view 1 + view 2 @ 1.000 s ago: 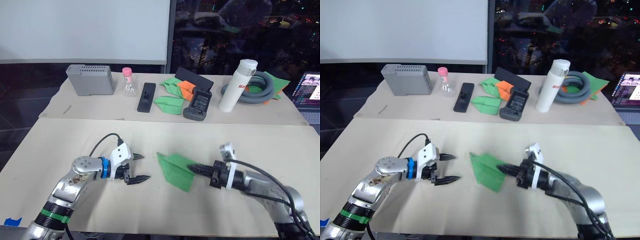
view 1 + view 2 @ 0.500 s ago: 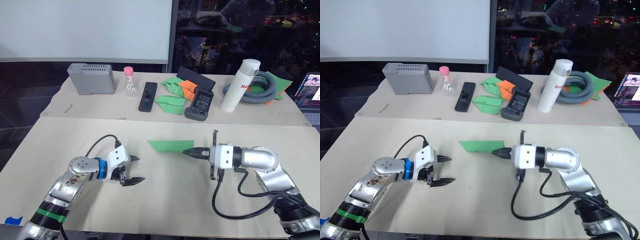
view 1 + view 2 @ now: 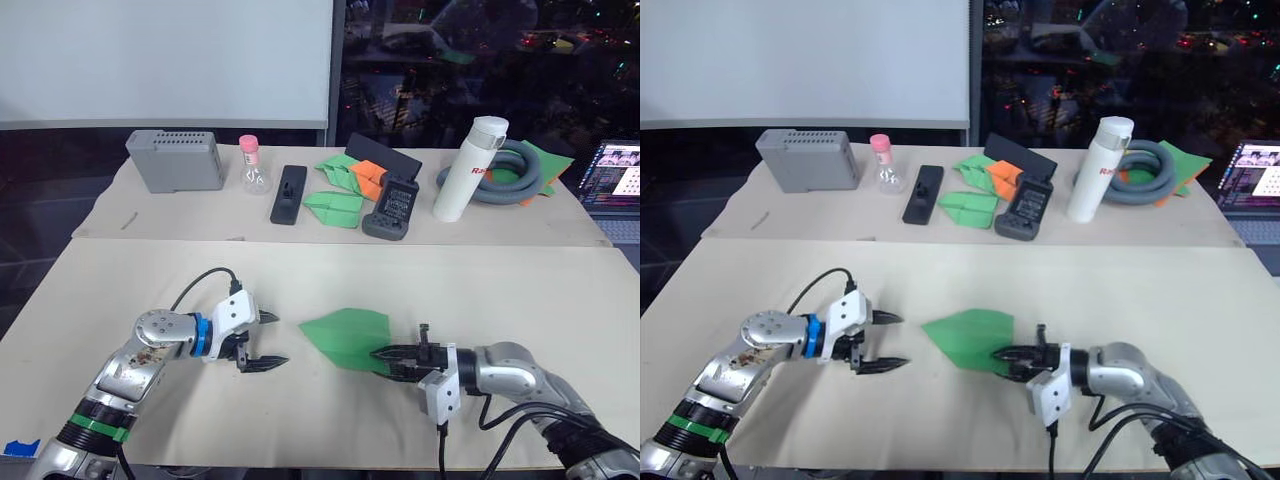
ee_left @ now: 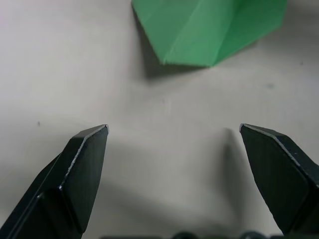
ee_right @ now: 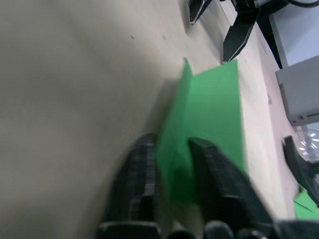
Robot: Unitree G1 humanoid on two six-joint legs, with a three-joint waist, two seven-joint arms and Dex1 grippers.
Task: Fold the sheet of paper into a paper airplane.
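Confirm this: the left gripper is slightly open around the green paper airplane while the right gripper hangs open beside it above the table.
The sides are swapped. The right gripper is slightly open around the paper airplane, and the left gripper hangs open beside it above the table. The left eye view shows both; the right wrist view shows fingers slightly apart around the paper.

Both arms are rounded silver metal, scuffed brownish on the left one near the elbow. The left arm carries a green band low down and a blue ring at the wrist, ahead of a white housing; a black cable loops over it. The left gripper [image 3: 266,340] ends in two black, pointed fingers [image 4: 82,164]. The right gripper [image 3: 385,355] has a white block behind its black fingers [image 5: 142,169], with black cables trailing back.
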